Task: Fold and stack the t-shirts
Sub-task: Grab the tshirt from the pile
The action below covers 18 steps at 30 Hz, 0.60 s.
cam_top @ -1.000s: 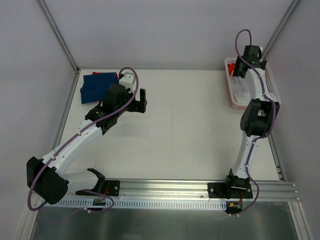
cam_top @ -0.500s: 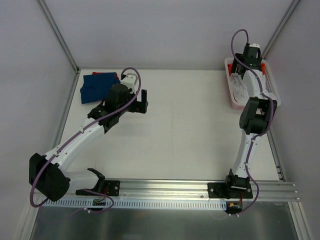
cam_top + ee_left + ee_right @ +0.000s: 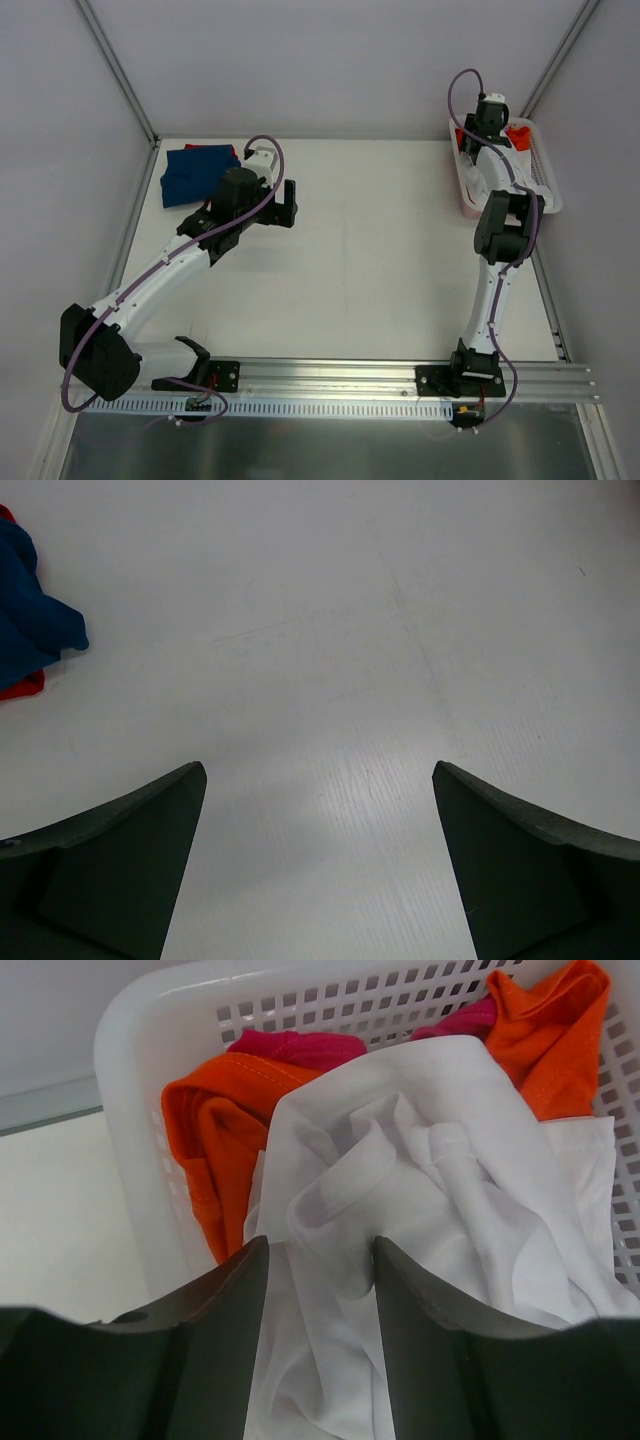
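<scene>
A white t-shirt [image 3: 460, 1170] lies crumpled on top in the white lattice basket [image 3: 150, 1020], over an orange t-shirt [image 3: 215, 1130] and a pink-red cloth [image 3: 300, 1048]. My right gripper [image 3: 320, 1245] reaches down into the basket [image 3: 548, 185], its jaws narrowed on a bunched fold of the white t-shirt. In the top view the right gripper [image 3: 487, 112] is at the basket's far end. A dark blue t-shirt [image 3: 195, 170] lies on a red one [image 3: 222, 148] at the table's far left. My left gripper [image 3: 287, 205] is open and empty to their right, above bare table [image 3: 320, 770].
The dark blue t-shirt's edge [image 3: 30, 610] and a red edge [image 3: 20, 687] show at the left of the left wrist view. The basket stands against the right wall. A metal rail [image 3: 400, 375] runs along the near edge.
My right wrist has shifted a little left over the basket, uncovering orange cloth at its far end. The left arm has barely moved.
</scene>
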Tool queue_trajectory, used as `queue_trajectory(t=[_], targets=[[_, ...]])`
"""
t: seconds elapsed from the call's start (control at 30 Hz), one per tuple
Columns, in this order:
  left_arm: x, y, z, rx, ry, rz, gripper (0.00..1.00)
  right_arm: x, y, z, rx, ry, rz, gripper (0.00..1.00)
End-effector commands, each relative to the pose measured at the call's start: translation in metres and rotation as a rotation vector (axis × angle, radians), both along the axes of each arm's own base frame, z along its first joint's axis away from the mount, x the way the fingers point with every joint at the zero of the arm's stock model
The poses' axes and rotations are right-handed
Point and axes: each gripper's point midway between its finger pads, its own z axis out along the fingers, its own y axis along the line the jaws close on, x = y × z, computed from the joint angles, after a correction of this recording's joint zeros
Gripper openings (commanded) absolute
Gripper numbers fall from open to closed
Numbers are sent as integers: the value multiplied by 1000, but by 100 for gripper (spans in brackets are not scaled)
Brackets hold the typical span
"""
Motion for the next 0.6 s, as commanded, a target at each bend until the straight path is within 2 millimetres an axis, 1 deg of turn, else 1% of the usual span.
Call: queue_trajectory(t=[0.0,0.1,0.13,0.17,0.2,0.27,0.37,0.4,0.5,0.53,0.57], targets=[[7,-2,19,-17,-54,-10,99,12,3,19,-8,-80,27,45],[7,-3,19,-17,-54,-14,99,10,2,18,-18,-83,31,40],[6,-3,19,-19,-52,-16,99,10,1,18,-23,-88,31,36],[6,-3,18,-20,-51,-17,99,9,2,14,-24,-81,32,33],[6,-3,18,-20,-49,-18,99,8,1,14,-23,-81,32,28],[6,-3,16,-20,-44,-17,99,8,2,14,-19,-82,35,21],[7,-4,15,-18,-43,-19,99,6,3,14,-10,-87,30,3],[7,-4,15,-18,-42,-21,99,5,3,13,-7,-85,28,0],[7,-6,15,-21,-40,-28,99,3,5,19,1,-95,30,0],[7,-6,16,-23,-41,-26,99,1,6,17,3,-91,31,0],[7,-7,15,-24,-39,-29,99,0,8,27,5,-107,34,0]])
